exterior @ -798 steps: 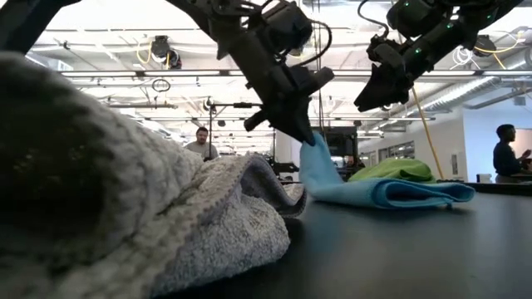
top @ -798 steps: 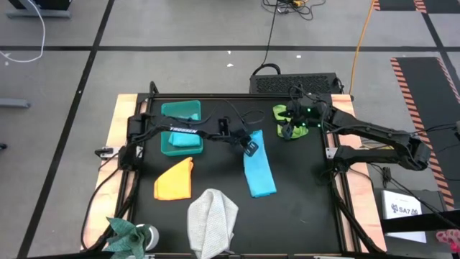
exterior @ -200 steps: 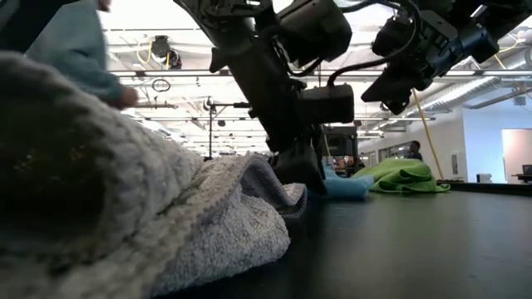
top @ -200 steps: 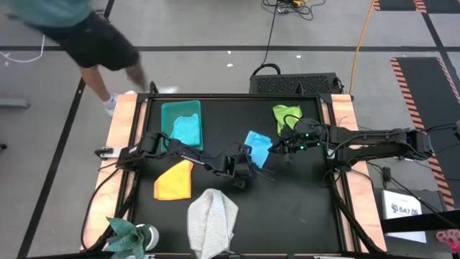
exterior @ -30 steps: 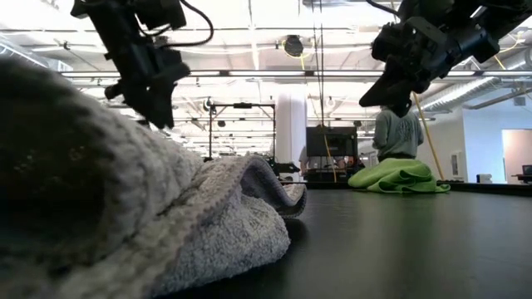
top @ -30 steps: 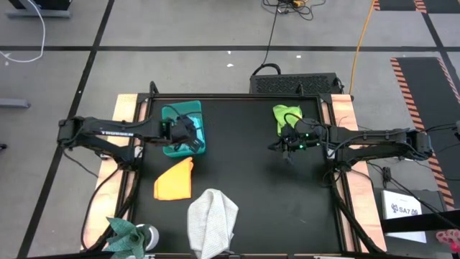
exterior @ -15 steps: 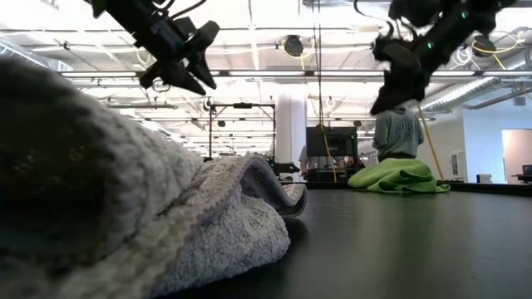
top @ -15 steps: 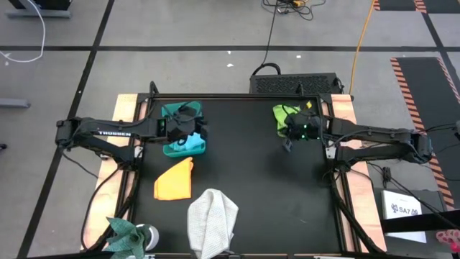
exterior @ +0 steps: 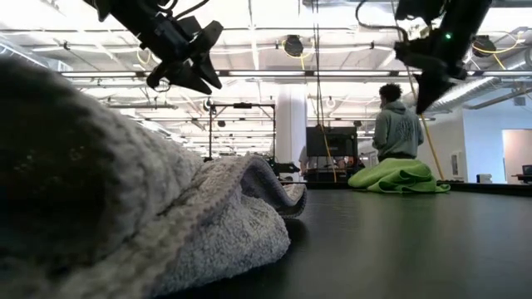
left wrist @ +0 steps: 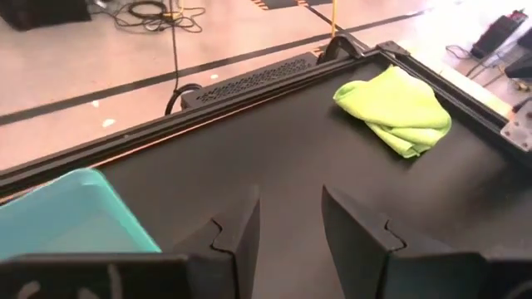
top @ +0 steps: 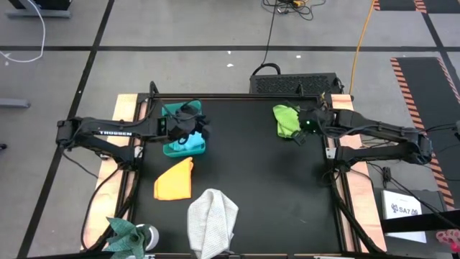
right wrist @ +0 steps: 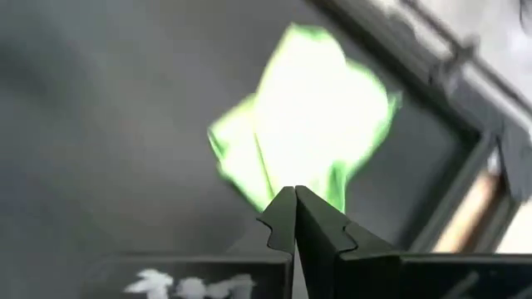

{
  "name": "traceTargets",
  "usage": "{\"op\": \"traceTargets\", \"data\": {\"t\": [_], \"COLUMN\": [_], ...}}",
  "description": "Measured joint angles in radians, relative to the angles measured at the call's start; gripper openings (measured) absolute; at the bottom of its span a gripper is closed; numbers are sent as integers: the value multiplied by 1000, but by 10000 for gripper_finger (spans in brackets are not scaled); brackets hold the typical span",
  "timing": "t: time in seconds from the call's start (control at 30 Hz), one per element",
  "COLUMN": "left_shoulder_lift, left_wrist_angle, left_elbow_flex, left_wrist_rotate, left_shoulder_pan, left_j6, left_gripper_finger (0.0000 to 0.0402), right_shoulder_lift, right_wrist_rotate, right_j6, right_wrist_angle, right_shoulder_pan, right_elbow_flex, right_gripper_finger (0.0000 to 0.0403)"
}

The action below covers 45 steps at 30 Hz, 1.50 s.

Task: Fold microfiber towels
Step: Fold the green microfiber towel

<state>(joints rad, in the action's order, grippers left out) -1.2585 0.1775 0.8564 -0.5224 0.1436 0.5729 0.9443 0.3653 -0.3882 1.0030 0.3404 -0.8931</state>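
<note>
Your low view is half filled by the grey towel; only the high view shows the orange towel. Left gripper, fingers parted and empty, hangs over the bin. Right gripper, fingers clenched, is beside the lime towel. The bin's contents are mostly hidden.

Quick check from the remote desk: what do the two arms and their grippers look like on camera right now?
Both arms are dark, slim and jointed, with black cables looped along them. The left arm bears white lettering on its link. The left gripper has two flat dark fingers with notched inner edges. The right gripper has matching dark notched fingers; green lights glow near its wrist.
</note>
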Motion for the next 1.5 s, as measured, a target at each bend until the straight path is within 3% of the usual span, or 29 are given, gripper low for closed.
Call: {"op": "traceTargets", "data": {"t": [0.2,0.43,0.83,1.23,1.5], "left_shoulder_lift": [-26,-45,-57,-62,-62], "left_wrist_angle": [-82,-136,-162,-182,-182], "left_elbow_flex": [0,-2,0,0,0], "left_wrist_rotate": [46,118,132,121,110], "left_shoulder_pan": [20,59,89,93,93], "left_j6": [-111,-184,-168,-90,-74], "left_gripper_finger": [131,131,131,131,131], "right_shoulder_lift": [1,0,0,-2,-4], "right_wrist_rotate": [0,3,24,-177,-404], "right_j6": [-102,-176,-172,26,170], "right_wrist_angle": [20,-78,-100,-250,-337], "right_shoulder_pan": [0,0,97,340,536], "right_elbow_flex": [40,99,184,268,268], "right_gripper_finger": [15,43,77,80,80]}}
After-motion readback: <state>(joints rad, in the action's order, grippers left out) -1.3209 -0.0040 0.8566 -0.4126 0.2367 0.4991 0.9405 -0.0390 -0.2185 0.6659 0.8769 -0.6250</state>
